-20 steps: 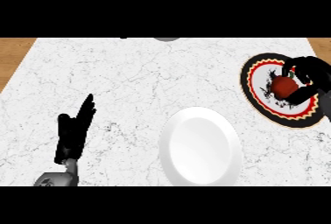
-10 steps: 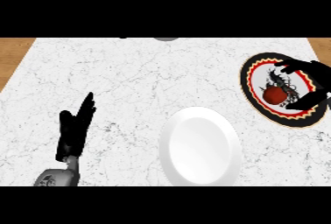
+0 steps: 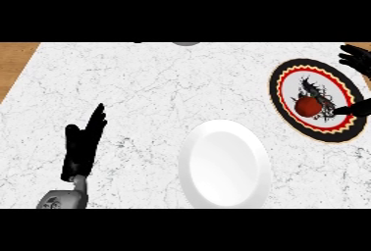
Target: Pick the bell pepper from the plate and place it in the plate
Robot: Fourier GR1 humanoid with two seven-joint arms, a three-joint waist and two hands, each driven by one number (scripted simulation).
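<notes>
**Asker:** What is furthest to the left?

**Onlooker:** The robot's left hand (image 3: 81, 147), black, on a grey forearm (image 3: 65, 198) that comes up from the near edge. Its fingers are straight and pressed together and point away from the robot, with the thumb standing off to one side. It holds nothing and rests over the white marble counter (image 3: 159, 93).

**Asker:** And to the right of that hand?

**Onlooker:** A plain white plate (image 3: 225, 164) lies on the counter, well apart from the left hand, on its thumbless side and a little nearer the robot. Nothing is on it.

**Asker:** Where is the bell pepper?

**Onlooker:** Further right, on a second plate (image 3: 275, 90). That one is white in the middle with a dark scribbled motif, ringed by a red and yellow zigzag band and a black rim. The red bell pepper (image 3: 310, 104) sits on the middle of it, to the left of the two visible parts of the right hand.

**Asker:** What is the right hand doing?

**Onlooker:** The right hand (image 3: 357, 56) enters from the right edge and is spread wide. Some fingers show beyond the plate's far rim. Another of its fingers (image 3: 351, 110) reaches in over the plate's near right side, and its tip ends just beside the pepper. I cannot tell whether it touches. The hand is not closed around the pepper.
</notes>
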